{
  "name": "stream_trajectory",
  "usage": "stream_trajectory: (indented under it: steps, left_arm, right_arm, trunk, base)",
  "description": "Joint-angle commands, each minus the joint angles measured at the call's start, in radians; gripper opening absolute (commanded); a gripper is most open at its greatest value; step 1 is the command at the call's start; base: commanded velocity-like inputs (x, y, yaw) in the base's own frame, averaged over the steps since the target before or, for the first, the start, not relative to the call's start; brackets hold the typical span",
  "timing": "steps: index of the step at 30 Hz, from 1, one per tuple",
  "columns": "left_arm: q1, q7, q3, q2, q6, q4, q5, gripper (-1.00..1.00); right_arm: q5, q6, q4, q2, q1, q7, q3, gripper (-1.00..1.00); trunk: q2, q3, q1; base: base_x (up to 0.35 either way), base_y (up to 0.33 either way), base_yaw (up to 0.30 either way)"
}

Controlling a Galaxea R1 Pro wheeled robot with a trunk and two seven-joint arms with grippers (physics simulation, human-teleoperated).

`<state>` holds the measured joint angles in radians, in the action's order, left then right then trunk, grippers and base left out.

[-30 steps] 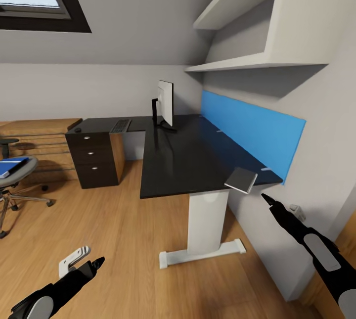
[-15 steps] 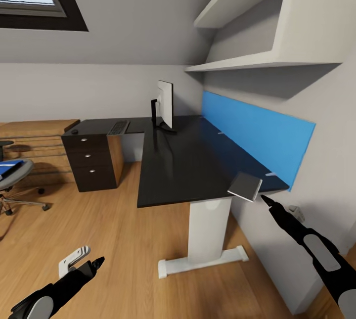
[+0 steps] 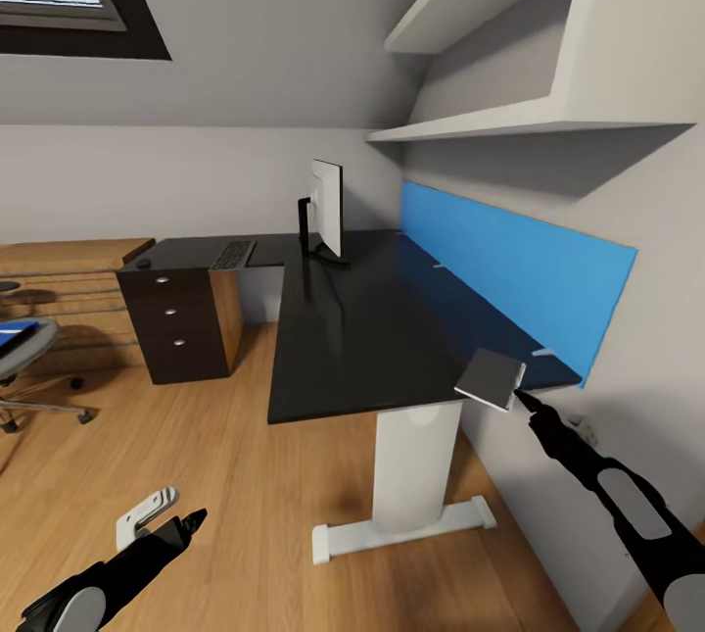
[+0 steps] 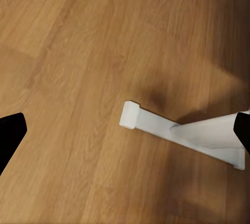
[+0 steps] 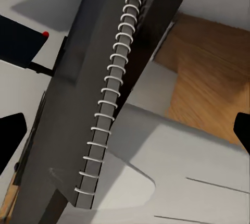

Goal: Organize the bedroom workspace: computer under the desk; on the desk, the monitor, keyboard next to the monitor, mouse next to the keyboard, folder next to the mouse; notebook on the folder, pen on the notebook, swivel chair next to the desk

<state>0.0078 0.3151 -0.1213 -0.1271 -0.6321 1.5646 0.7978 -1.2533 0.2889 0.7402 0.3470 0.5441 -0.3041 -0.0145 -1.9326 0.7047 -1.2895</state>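
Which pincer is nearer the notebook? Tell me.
Right. The right pincer sits just below the notebook at the desk corner; the left pincer hangs low over the floor.

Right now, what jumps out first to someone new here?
The blue back panel along the glossy black desk. Then the monitor at the desk's inner corner. Nearest, the grey notebook overhangs the desk's near end, the right gripper just short of it.

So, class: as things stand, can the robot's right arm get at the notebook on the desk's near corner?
Probably yes. The right gripper is right at the notebook, which overhangs the desk corner, and nothing stands between them. Its fingers appear spread in the right wrist view.
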Motion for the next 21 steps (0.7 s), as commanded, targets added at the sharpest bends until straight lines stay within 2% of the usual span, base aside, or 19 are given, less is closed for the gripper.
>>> stream_trajectory:
  steps: [1,8,13,18,21]
  left_arm:
    - [0.000,0.009,0.000,0.000,-0.003,0.002,0.011,1.00]
    - [0.000,0.009,0.000,0.000,-0.003,-0.003,0.012,1.00]
    - [0.000,0.009,0.000,0.001,-0.002,-0.018,0.010,1.00]
    - [0.000,0.009,0.000,0.000,-0.002,-0.023,0.007,1.00]
    - [0.000,0.009,0.000,0.000,-0.002,-0.025,0.007,1.00]
  right_arm:
    - [-0.013,0.007,0.000,-0.006,0.000,-0.001,-0.001,1.00]
    - [-0.019,0.006,0.001,-0.026,0.000,-0.002,0.000,1.00]
    - [-0.021,0.006,0.001,-0.030,0.000,-0.003,0.000,1.00]
    - [-0.021,0.006,0.002,-0.035,0.000,-0.003,0.003,1.00]
    - [-0.020,0.006,0.002,-0.042,0.000,-0.002,0.004,1.00]
  trunk:
    - [0.000,0.001,0.000]
    - [0.000,0.001,0.000]
    - [0.000,0.001,0.000]
    - [0.035,-0.015,0.019]
    - [0.035,-0.015,0.019]
  base:
    - [0.027,0.000,0.000]
    - [0.010,0.000,0.000]
    - [0.002,0.000,0.000]
    - [0.000,0.000,0.000]
    - [0.000,0.000,0.000]
